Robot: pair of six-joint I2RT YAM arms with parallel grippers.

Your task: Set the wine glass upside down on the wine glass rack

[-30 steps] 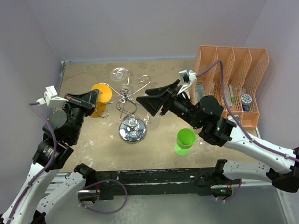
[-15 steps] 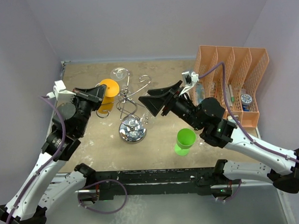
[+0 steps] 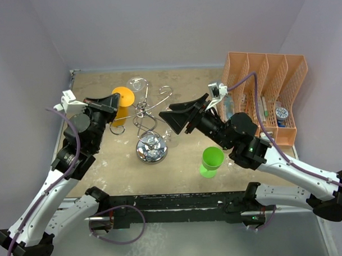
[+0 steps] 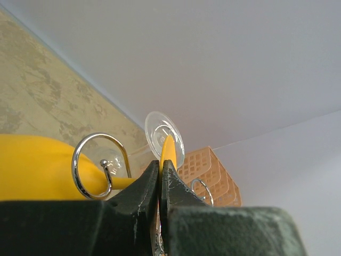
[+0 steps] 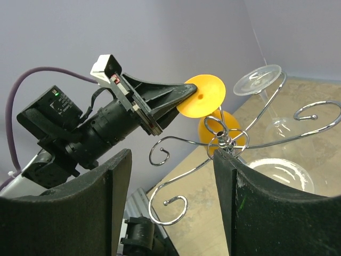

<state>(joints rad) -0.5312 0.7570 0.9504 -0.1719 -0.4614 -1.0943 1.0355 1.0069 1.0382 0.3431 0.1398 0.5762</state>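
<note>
Wine glass (image 3: 125,97), orange plastic: upside down, foot uppermost and bowl hanging below, at the far left side of the wine glass rack (image 3: 151,149); a curled chrome arm (image 4: 99,166) loops right by its stem, and I cannot tell whether the arm bears it

Left gripper (image 3: 115,102): clenched on the thin edge of the orange foot, raised above the worktop (image 3: 105,164)

Right gripper (image 5: 168,202): released, jaws wide apart, hovering just right of the rack, holding nothing

Rack: upright mid-worktop on its mirrored disc base

Clear glass (image 3: 137,84): inverted on a far arm of the rack

Green cup (image 3: 211,160): near right, standing apart

Orange mesh file organiser (image 3: 265,96): far right
</note>
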